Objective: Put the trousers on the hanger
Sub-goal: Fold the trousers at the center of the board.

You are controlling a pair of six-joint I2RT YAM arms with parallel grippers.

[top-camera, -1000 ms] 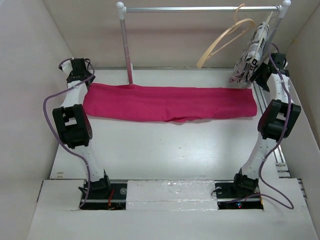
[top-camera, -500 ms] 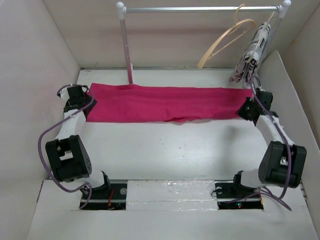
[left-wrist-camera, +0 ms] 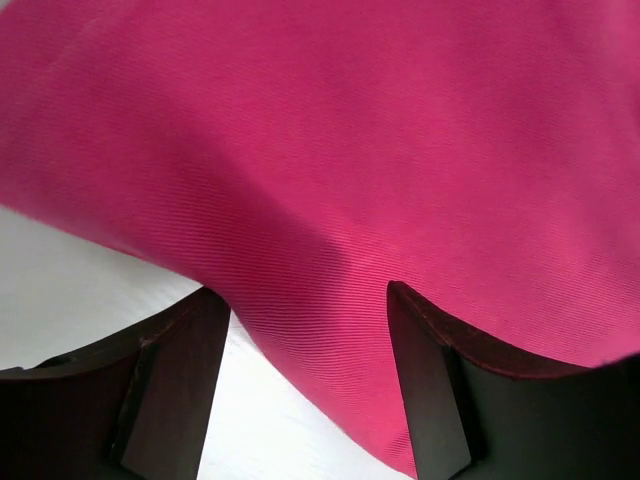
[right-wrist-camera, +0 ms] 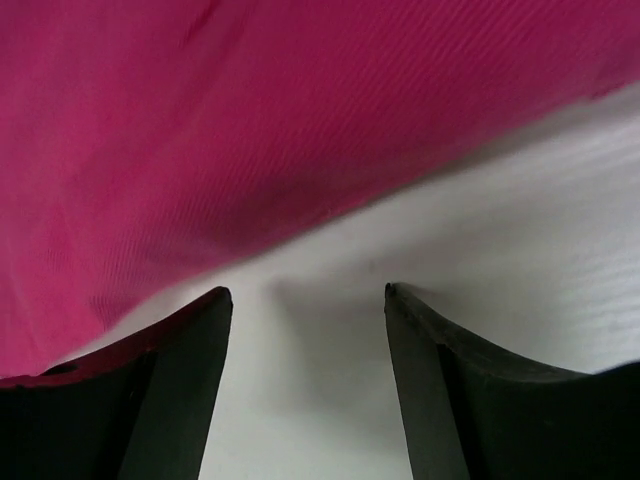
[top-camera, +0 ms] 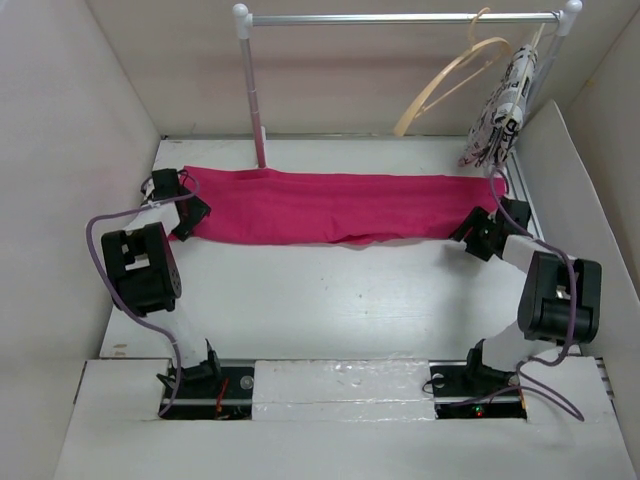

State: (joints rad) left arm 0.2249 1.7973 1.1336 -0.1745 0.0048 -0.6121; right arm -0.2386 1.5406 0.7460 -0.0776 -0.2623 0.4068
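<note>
Top external shows the trousers spread flat across the table, with the hanger hooked on the rail behind. My left gripper sits at their left end, jaws apart with the cloth edge lying between them (nothing pinched). My right gripper gapes at the right end, over bare table.

Top camera looking down from above, behind arm bases, covering whole bench. Left wrist camera peering past left hand, very close on trousers. Right wrist camera likewise past right hand, catching cloth edge, bench. All sharing trousers.
</note>
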